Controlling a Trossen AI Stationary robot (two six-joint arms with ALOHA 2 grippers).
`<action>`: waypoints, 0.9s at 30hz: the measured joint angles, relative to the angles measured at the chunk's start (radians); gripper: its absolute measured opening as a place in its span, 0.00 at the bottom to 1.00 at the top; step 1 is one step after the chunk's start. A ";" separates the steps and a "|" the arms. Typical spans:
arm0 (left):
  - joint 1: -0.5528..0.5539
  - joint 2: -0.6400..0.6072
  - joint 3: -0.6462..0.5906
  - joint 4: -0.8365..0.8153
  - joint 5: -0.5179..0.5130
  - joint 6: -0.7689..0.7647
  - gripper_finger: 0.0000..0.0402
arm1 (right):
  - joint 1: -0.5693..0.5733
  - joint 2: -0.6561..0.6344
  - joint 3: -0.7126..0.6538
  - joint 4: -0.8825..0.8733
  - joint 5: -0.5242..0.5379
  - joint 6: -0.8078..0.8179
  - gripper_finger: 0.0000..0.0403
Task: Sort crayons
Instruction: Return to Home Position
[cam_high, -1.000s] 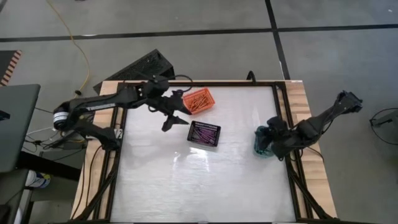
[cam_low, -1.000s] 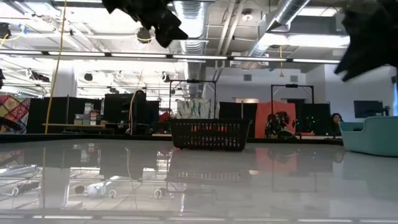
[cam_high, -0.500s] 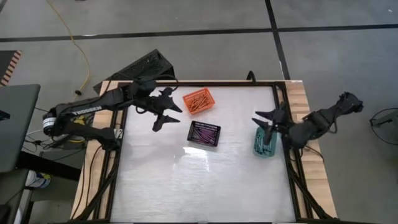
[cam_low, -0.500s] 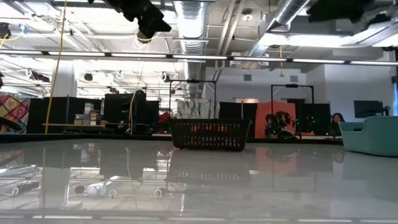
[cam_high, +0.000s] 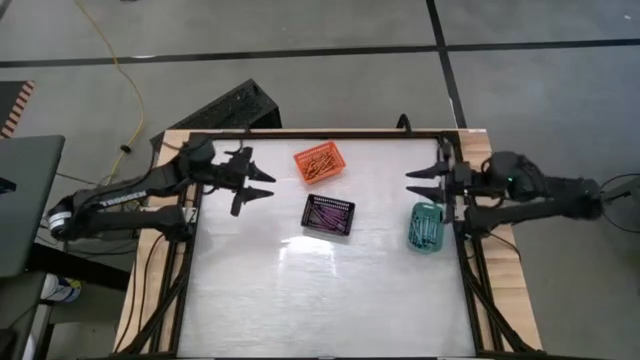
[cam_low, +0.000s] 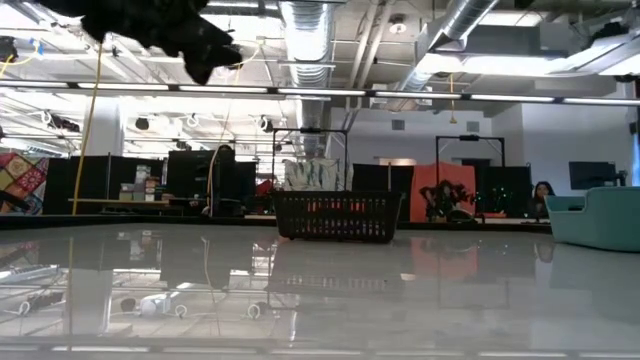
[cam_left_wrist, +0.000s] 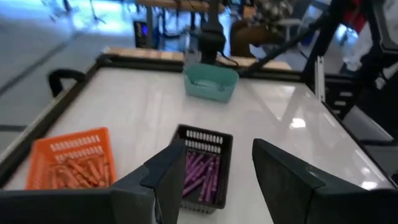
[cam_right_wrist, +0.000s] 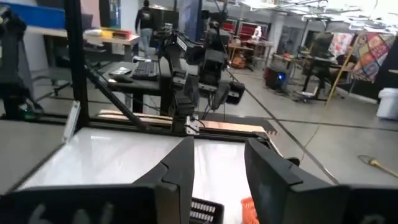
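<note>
From above, teal crayons (cam_high: 425, 231) inside teal basket (cam_high: 411, 226)

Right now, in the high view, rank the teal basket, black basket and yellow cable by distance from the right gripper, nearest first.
From the right gripper, open at the table's right edge:
1. The teal basket, just below it.
2. The black basket, near the table's middle.
3. The yellow cable, on the floor off the table's left side.

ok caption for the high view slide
Crayons sorted by colour: small orange plastic basket, black basket, teal basket; left claw and right claw open at the table's sides.
</note>
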 joint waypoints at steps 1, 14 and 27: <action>0.000 -0.031 -0.018 0.008 -0.014 -0.004 0.43 | -0.042 0.009 -0.018 0.028 -0.050 -0.011 0.34; 0.000 -0.419 -0.235 -0.006 -0.139 -0.018 0.43 | -0.442 0.048 -0.335 0.431 -0.583 0.082 0.26; -0.067 -0.724 -0.434 0.034 -0.263 -0.059 0.43 | -0.478 -0.063 -0.516 0.612 -0.598 0.121 0.24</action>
